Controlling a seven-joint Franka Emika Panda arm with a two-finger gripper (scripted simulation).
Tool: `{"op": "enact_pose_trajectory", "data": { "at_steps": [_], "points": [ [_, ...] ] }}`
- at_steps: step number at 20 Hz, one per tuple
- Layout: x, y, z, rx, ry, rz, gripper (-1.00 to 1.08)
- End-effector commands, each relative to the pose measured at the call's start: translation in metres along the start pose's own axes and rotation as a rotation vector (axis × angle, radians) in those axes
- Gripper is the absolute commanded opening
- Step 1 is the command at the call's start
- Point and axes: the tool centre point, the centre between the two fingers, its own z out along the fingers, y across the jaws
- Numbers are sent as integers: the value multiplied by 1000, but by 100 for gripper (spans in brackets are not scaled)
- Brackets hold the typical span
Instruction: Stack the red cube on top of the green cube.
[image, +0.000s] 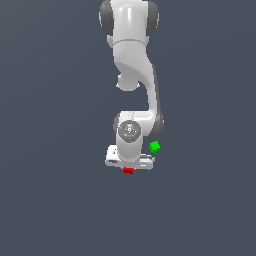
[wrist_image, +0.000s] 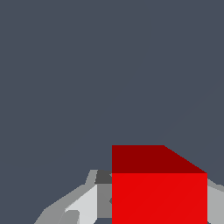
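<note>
In the exterior view the white arm is reaching down from the top centre of the frame, and its gripper (image: 129, 164) is sitting low in the middle of the picture. The red cube (image: 128, 170) is peeking out just beneath the gripper's lower edge, only a sliver of it showing. The green cube (image: 155, 146) is lying apart from it, up and to the exterior view's right, just beside the wrist housing and with nothing on top of it.

In the wrist view the red cube (wrist_image: 159, 197) is filling the lower right of the frame, sitting between the pale jaws — one finger (wrist_image: 83, 205) is showing against its one side, and a grey edge is appearing against the other. The jaws appear to be clamping on the red cube, though the contact itself is not crisp.

So the task is looking partly done: the red cube is seemingly in the grasp, but the carry over to the green cube and the release on top of it are still to do.

Much is staying hidden. The gripper body is covering most of the red cube from outside, so whether it is resting on the grey counter or lifted clear of it cannot be told — there is no shadow to judge by. The wrist view is cutting off the cube's lower part and is not showing the green cube at all.
</note>
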Motion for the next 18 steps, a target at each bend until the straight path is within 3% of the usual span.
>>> {"op": "enact_pose_trajectory", "data": {
  "at_steps": [1,9,18],
  "points": [
    [0,0,0,0,0,0,-100],
    [-1,0,-15,0,0,0,-100],
    [-2,0,-75,0,0,0,-100]
  ]
}}
